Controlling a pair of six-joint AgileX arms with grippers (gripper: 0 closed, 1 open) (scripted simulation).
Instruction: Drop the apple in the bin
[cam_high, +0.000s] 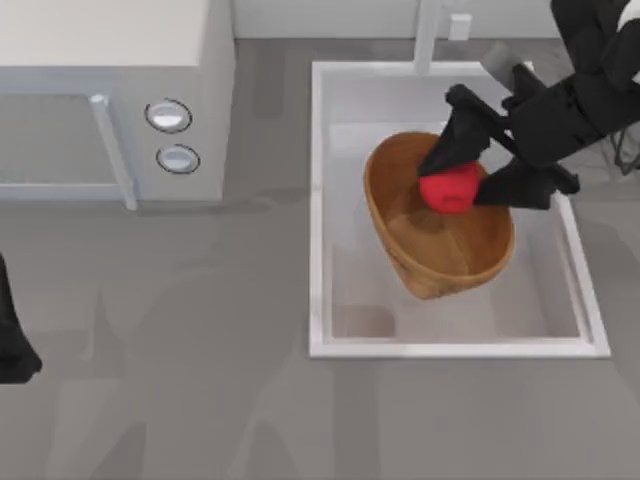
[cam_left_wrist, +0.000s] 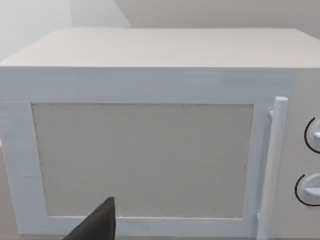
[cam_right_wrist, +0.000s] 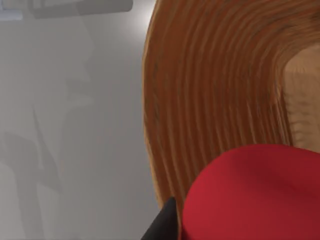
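Apple (cam_high: 450, 188) first: from the top view you have it pinched in the right end effector (cam_high: 455, 186), one dark finger on its far side and one on its right, held over the far-right part of the bin (cam_high: 405, 245), which sits tilted inside the white sink basin (cam_high: 320, 200) at the right of the bench (cam_high: 200, 380). Holding it over the open mouth makes sense, since letting go here should drop it inside. You cannot judge from above how high the fruit hangs over the wooden floor, and the fingers cover part of it. Your left arm (cam_high: 12, 340) is parked at the near-left edge, mostly cut off. In the left wrist view you face the white microwave (cam_left_wrist: 150, 150) with its door handle (cam_left_wrist: 272, 165); one dark fingertip (cam_left_wrist: 97, 225) pokes in, and I cannot tell whether that end effector is wide or narrow. In the right wrist view the apple (cam_right_wrist: 255, 195) sits close against the camera with one finger (cam_right_wrist: 162, 225) beside it, the ribbed inside of the bin (cam_right_wrist: 210, 90) beyond; the other finger is out of frame.
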